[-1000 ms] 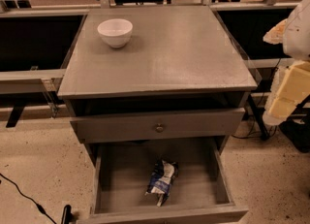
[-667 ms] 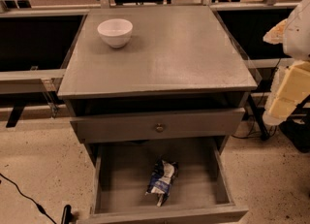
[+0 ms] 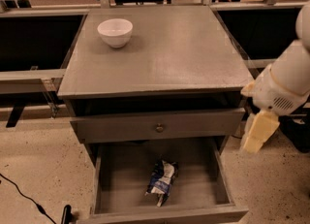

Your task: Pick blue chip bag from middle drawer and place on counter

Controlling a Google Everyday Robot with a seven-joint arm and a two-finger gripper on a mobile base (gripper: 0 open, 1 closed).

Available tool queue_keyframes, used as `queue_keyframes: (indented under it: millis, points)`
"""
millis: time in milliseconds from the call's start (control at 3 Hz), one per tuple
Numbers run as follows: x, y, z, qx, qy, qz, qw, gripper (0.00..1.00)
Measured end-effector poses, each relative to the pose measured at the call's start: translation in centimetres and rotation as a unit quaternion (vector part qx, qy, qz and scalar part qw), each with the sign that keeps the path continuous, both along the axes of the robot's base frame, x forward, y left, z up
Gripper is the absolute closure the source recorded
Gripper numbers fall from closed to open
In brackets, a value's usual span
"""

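The blue chip bag [image 3: 161,182] lies on the floor of the open middle drawer [image 3: 121,179], a little right of centre and near its front wall. The counter [image 3: 169,48] is the flat grey top of the cabinet above it. My gripper [image 3: 258,135] hangs from the white arm [image 3: 286,80] at the right, outside the cabinet. It is level with the closed drawer front and up and to the right of the bag, holding nothing that I can see.
A white bowl [image 3: 115,31] stands on the counter's back left. A grey drawer front with a brass knob [image 3: 159,127] sits above the open drawer. A black cable [image 3: 24,199] runs over the speckled floor at the bottom left. Dark benches flank the cabinet.
The arm and gripper have moved down and to the left, closer to the cabinet's right side. The bag, drawer and bowl have not moved.
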State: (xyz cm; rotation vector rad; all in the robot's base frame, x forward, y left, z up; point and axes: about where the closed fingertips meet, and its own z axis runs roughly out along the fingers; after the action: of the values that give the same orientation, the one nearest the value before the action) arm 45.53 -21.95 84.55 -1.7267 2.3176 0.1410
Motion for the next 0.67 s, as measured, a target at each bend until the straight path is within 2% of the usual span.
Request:
queue_keyframes:
  millis: [333,667]
  points:
    - [0.17,0.59,-4.75,0.032,-0.015,0.025,0.9991,0.0]
    - [0.61,0.65,-4.76,0.031,-0.03,0.036,0.9985,0.0]
